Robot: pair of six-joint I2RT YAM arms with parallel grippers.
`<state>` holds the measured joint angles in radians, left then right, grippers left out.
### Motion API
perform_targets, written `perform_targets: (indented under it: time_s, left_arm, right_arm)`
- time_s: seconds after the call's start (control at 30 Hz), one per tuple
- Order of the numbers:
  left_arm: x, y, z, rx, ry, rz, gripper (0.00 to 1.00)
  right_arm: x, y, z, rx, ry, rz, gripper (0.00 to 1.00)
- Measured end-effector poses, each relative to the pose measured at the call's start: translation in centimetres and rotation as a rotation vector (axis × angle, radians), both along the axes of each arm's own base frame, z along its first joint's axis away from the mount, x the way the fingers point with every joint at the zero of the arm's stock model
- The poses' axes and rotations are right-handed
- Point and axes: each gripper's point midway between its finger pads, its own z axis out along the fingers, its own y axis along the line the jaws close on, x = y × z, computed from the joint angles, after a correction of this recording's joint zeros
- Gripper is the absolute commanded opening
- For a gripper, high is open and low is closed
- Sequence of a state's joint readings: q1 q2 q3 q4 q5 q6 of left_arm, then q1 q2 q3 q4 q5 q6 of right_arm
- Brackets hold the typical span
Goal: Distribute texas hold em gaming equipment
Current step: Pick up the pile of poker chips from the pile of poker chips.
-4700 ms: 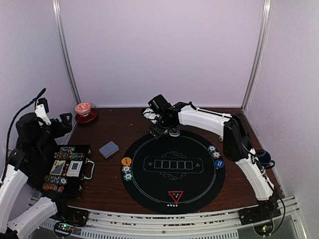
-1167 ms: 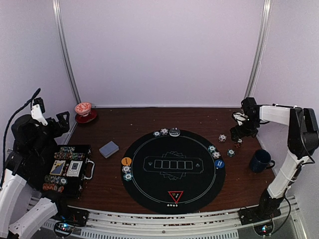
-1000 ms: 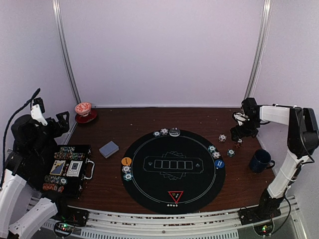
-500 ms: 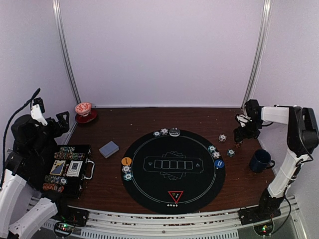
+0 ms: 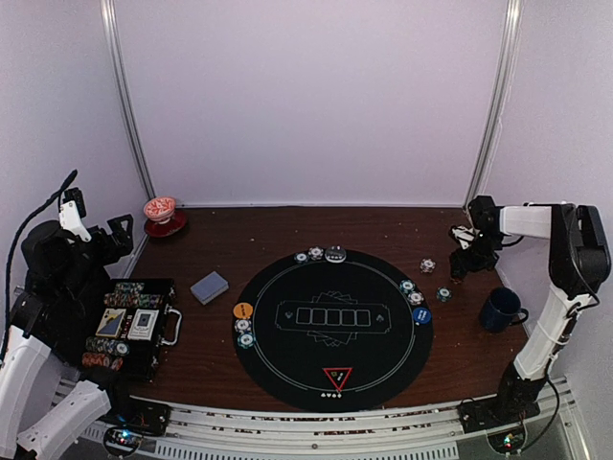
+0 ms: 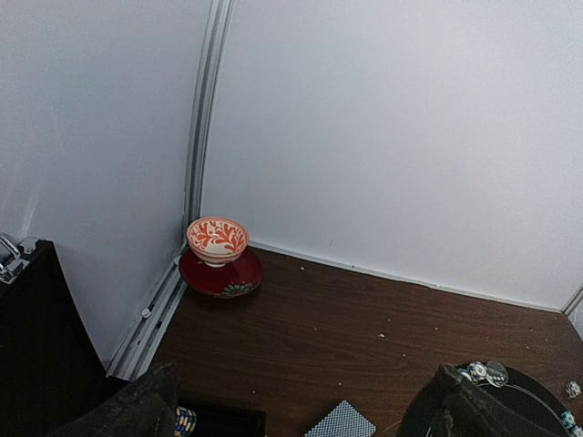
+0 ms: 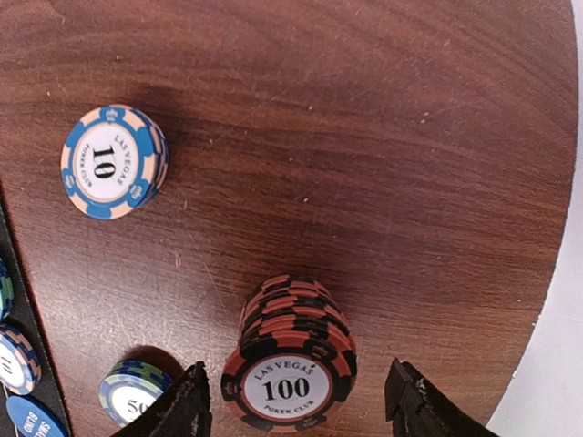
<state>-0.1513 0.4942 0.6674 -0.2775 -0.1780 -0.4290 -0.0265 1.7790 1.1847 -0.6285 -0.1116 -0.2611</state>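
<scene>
Poker chips (image 5: 101, 361) in rows, with card packs, fill the open black case (image 5: 158, 350) at the near left of the brown table (image 5: 230, 240). We note the left gripper (image 6: 305, 373) hanging above that case, fingers spread as wide as they go, nothing between them. A red-and-white cup (image 6: 217, 238) sits on its saucer (image 6: 221, 276) far left, by the wall. The grey-blue card deck (image 5: 209, 287) lies just right of the case, off the round black mat (image 5: 287, 369).

On the mat's left rim we log the orange button (image 5: 242, 310), with two chips just near of it. On the far rim there are small chips (image 5: 308, 255) beside a paler round piece we cannot identify. The red triangle marker (image 5: 337, 377) is on the near rim. The right rim has two chips, then the blue button (image 5: 421, 315).

Right of the mat, a blue-and-peach 10 stack (image 7: 114, 162) and a green-and-blue 50 chip (image 7: 137, 391) rest on bare wood. The right gripper (image 7: 295, 366) straddles the red-and-black 100 stack (image 7: 290, 387) at the far right. Its fingers are partly open with a gap on each side, so it grips nothing. A dark blue mug (image 5: 500, 309) stands near of it.
</scene>
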Motion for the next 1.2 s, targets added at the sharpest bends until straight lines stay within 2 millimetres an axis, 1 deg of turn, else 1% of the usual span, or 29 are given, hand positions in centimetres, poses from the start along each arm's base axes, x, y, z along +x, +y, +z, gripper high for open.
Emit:
perform_targets:
  time_s: [0.13, 0.27, 0.4, 0.67, 1.03, 1.2]
  left_arm:
    - [-0.01, 0.00, 0.01, 0.000, 0.000, 0.000, 0.98]
    - [-0.01, 0.01, 0.02, 0.000, -0.001, 0.000, 0.98]
    - [-0.01, 0.01, 0.02, 0.000, -0.001, 0.000, 0.98]
    - [-0.02, 0.01, 0.03, 0.000, -0.001, 0.000, 0.98]
    - [-0.11, 0.05, 0.13, -0.001, -0.005, 0.001, 0.98]
    - [-0.11, 0.05, 0.13, -0.001, -0.005, 0.001, 0.98]
  right_arm:
    - [-0.28, 0.06, -0.58, 0.004, 0.022, 0.002, 0.60]
    - [-0.30, 0.10, -0.60, 0.006, 0.023, 0.003, 0.56]
    - [-0.30, 0.14, -0.60, 0.008, 0.023, 0.004, 0.55]
    - [-0.28, 0.14, -0.67, 0.008, 0.023, 0.003, 0.48]
    - [-0.18, 0.13, -0.65, 0.008, 0.019, 0.003, 0.32]
    - [-0.18, 0.13, -0.65, 0.008, 0.019, 0.003, 0.29]
